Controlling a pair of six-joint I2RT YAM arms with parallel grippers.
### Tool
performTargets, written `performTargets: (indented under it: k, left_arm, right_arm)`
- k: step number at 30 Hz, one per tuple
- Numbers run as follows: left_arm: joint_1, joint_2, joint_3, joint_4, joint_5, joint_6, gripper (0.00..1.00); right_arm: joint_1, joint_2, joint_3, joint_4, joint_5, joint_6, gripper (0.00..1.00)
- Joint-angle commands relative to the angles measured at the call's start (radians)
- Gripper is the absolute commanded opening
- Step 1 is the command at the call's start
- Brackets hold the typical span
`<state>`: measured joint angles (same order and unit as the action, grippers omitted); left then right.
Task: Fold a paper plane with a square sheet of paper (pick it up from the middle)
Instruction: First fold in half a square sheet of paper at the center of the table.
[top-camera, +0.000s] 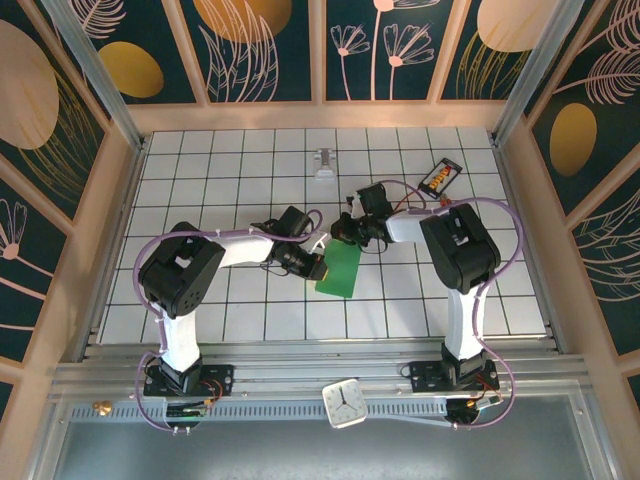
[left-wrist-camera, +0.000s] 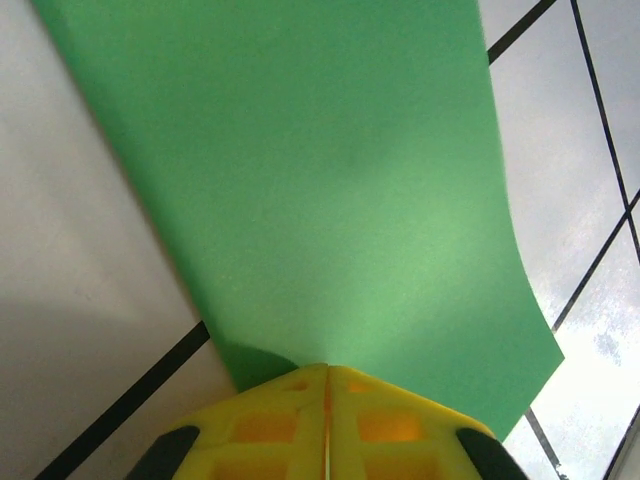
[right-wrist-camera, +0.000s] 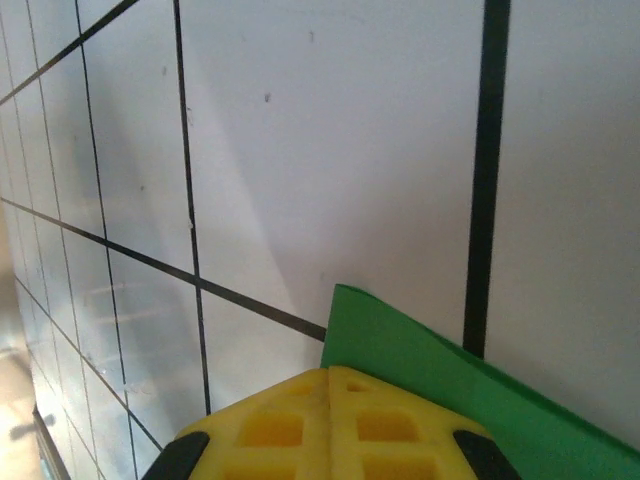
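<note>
**The thin paper could slip or crumple**

The green paper (top-camera: 340, 272) lies near the middle of the white table (top-camera: 200, 170), right between the two arms. It looks narrower than a square, so I think it is partly folded and not a plane yet.

The left arm (top-camera: 240, 248) reaches in from the left. Its yellow jaws are pressed together, with just a thin line between them. Their tips sit at the near edge of the green paper (left-wrist-camera: 330, 180). They do not seem to pinch it, and I cannot tell if they touch it. The right arm (top-camera: 455, 250) reaches in from the other side. Its jaws are closed too, most likely with the paper's edge in them. A corner of the green paper (right-wrist-camera: 450, 390) lies just beside their tips.

What could go wrong? The paper is thin and the table is smooth. A push from one side could make it slide, and then the fold would come out crooked. A hard push could crumple or rip it. One edge curls a bit, so a tip could catch on it. The arms are very close, so they could bump.
</note>
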<state>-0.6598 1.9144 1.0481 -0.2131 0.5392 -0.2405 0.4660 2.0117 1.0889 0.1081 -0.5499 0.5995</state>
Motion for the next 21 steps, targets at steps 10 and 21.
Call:
performTargets:
  k: [10,21]
  left_arm:
    - [0.056,-0.092,-0.005,0.069,0.044,-0.272,0.24]
    - [0.092,0.075,0.1,0.198,0.089,-0.35,0.0]
  right_arm:
    - [-0.022,0.042,-0.039,0.003,0.048,-0.062,0.0]
    - [-0.023,0.04,-0.047,0.007,0.056,-0.07,0.0]
